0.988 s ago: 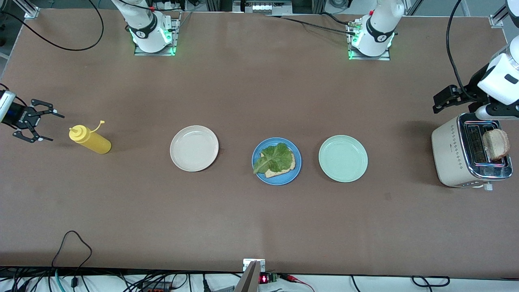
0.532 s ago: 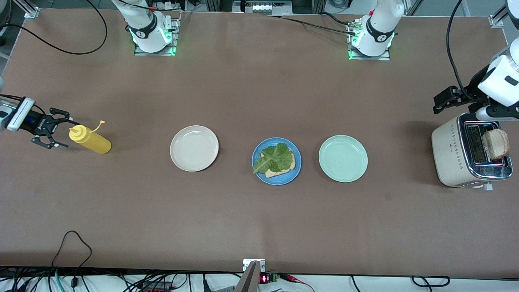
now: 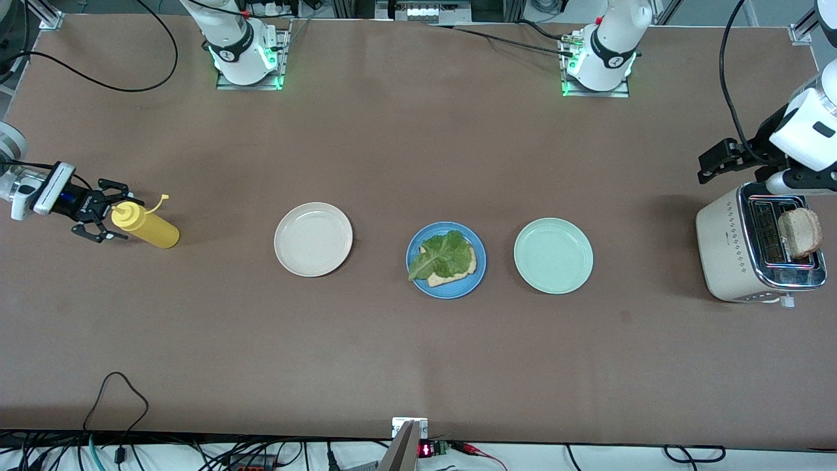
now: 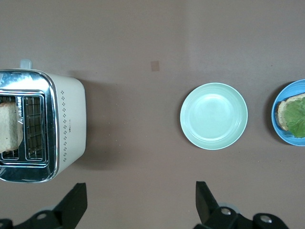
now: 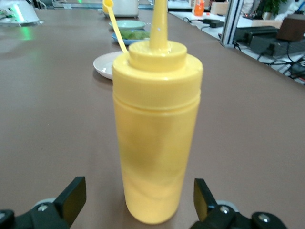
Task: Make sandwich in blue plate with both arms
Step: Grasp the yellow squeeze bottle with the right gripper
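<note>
The blue plate [image 3: 475, 275] lies mid-table with one toast slice [image 3: 451, 277] and a green lettuce leaf [image 3: 444, 255] on top of it. A second toast slice [image 3: 799, 232] stands in the toaster [image 3: 726, 252] at the left arm's end. My left gripper [image 3: 711, 163] hovers open and empty over the table beside the toaster; its own view [image 4: 140, 202] shows bare table between the fingers [image 4: 76, 202]. My right gripper [image 3: 104, 214] is open, low at the right arm's end. A yellow squeeze bottle [image 5: 157, 129] stands upright just ahead of its fingers [image 5: 72, 195], untouched.
A cream-white plate [image 3: 313, 239] lies between the bottle [image 3: 145, 224] and the blue plate. A pale green plate [image 3: 553, 256] lies between the blue plate and the toaster. Loose cables trail along the table edge nearest the front camera.
My right gripper has travelled along the table toward the yellow bottle and now reaches it, still open. The left gripper has stayed by the toaster.
</note>
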